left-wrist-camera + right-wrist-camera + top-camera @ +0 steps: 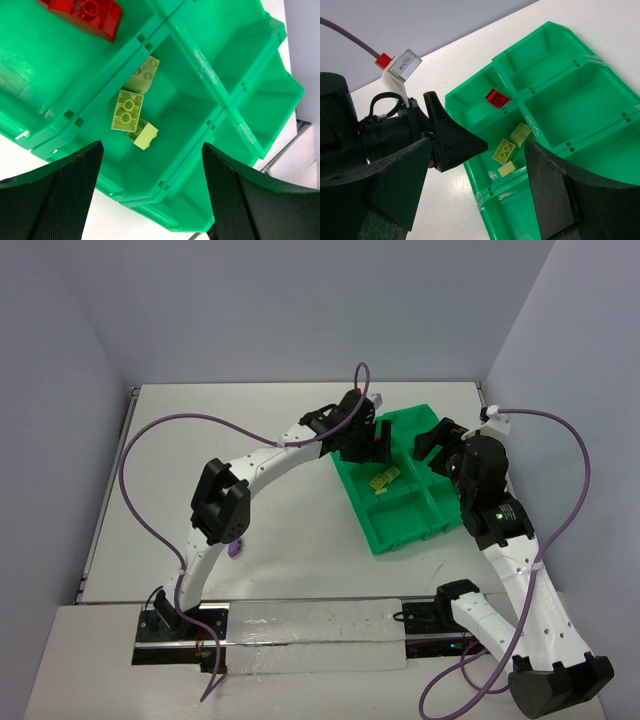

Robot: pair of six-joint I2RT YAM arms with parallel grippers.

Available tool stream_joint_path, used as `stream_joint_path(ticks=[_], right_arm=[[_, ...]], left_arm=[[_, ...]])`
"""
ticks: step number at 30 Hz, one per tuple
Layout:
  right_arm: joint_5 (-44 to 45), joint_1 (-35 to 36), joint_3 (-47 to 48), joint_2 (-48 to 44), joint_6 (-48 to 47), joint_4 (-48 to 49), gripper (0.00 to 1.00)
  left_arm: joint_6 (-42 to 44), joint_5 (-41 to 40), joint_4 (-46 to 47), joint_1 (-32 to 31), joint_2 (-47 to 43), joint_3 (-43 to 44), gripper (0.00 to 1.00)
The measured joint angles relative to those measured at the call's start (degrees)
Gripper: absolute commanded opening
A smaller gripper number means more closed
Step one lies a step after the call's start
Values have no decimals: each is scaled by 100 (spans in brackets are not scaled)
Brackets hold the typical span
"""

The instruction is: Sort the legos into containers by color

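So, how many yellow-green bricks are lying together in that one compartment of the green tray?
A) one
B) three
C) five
B: three yellow-green bricks lie together in one compartment of the green tray, and a red brick lies in the neighbouring one.

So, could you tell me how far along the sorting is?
Done: one red plastic brick lies in one compartment of the bright green plastic tray, and three yellow-green bricks share the neighbouring one. In hand: nothing; the left end effector hangs open above the yellow-green bricks, and the right end effector is open too. Left: a small purple piece, apparently a brick, sits on the table beside the left arm.
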Motion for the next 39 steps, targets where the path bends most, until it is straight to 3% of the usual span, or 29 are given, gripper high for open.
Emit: stream_joint_path(ticks=[6,11,15,18,21,24,26,39], right_arm=[[-30,0,0,0,0,0,82],[-57,0,0,-9,5,0,82],[-127,0,-39,-6,23,13,82],[-204,0,-66,39,33,24,82],[-278,0,-68,108,54,48,82],[-355,0,-68,161,77,56,82],[-394,0,-68,178,89,55,82],[-566,5,-68,179,129,55,82]], left_arm=[[6,-551,-421,2,-628,-469,89],[-35,-1081,-496,227,-2506,-2081,89],[-179,-1414,-451,907,-3820,-3363,90],[-292,-1682,-514,1556,-4301,-4282,91],[-328,-1906,-707,1938,-4273,-4799,90],[-338,-2086,-887,1963,-4034,-4894,76],[-435,-2198,-922,1953,-3873,-4885,73],[-2845,-2880,-1491,1993,-2415,-4299,91]])
